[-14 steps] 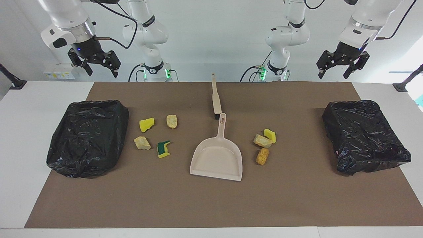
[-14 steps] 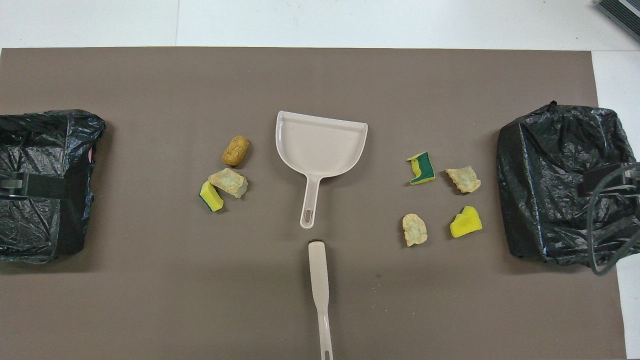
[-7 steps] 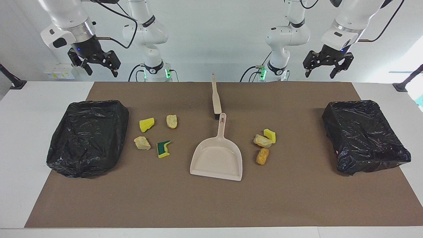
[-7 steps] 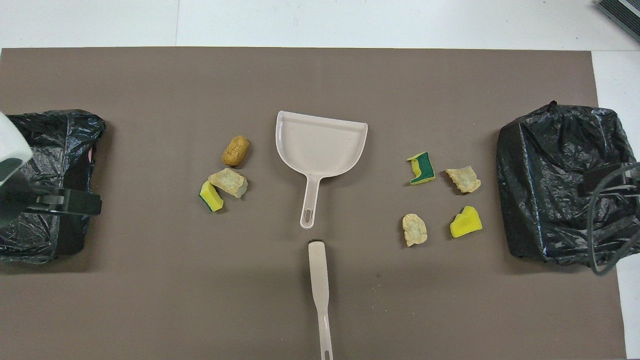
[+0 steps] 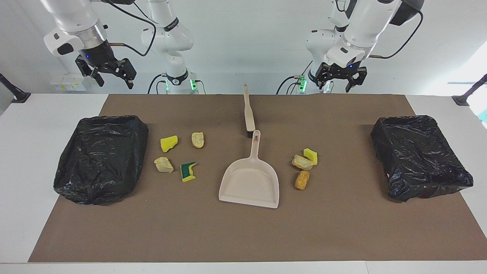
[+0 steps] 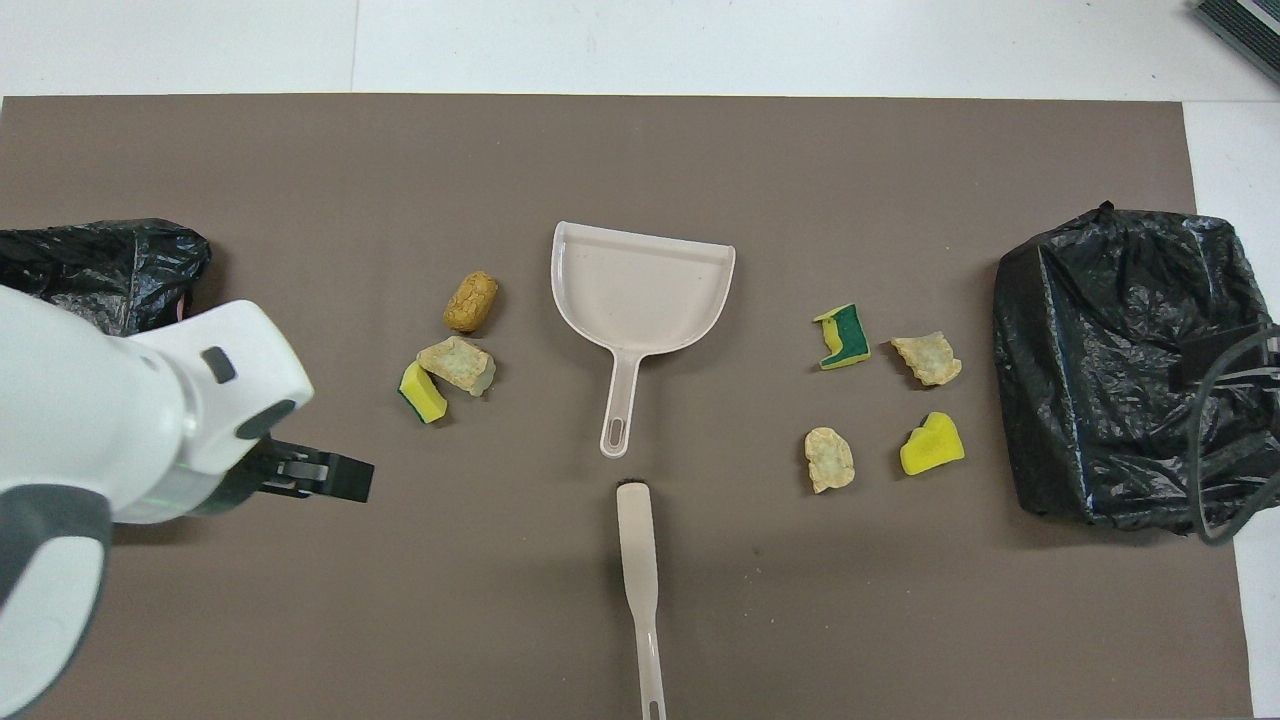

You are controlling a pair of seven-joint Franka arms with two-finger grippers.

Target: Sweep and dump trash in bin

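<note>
The dustpan (image 5: pixel 249 184) lies flat in the middle of the brown mat (image 5: pixel 243 236) on the table (image 5: pixel 23 152), its handle pointing toward the robots. The brush (image 5: pixel 249 112) lies in line with it, just nearer to the robots, bristle end almost touching the pan's handle. I take it both are set there so that either arm can reach them.

The trash lies in two loose clusters, one on each side of the pan. Toward the right arm's end there are four pieces: a yellow chunk (image 5: pixel 169 143), a tan chunk (image 5: pixel 198 139), another tan one (image 5: pixel 163 164) and the green-faced piece (image 5: pixel 188 171). Toward the left arm's end there are three close together: a yellow piece (image 5: pixel 311 156) touching a tan one (image 5: pixel 302 162), and an orange one (image 5: pixel 302 179) just beside them. A bin lined with black plastic stands at each end of the mat, the right-end bin (image 5: pixel 101 158) and the left-end bin (image 5: pixel 420 156), so each cluster has one close by.

The left hand (image 5: pixel 339 80) hangs in the air over the mat near the left-end bin, fingers spread wide and holding nothing. The right hand (image 5: pixel 108 76) hangs high near its own end of the table, also wide open and empty. Nothing has been swept yet.
</note>
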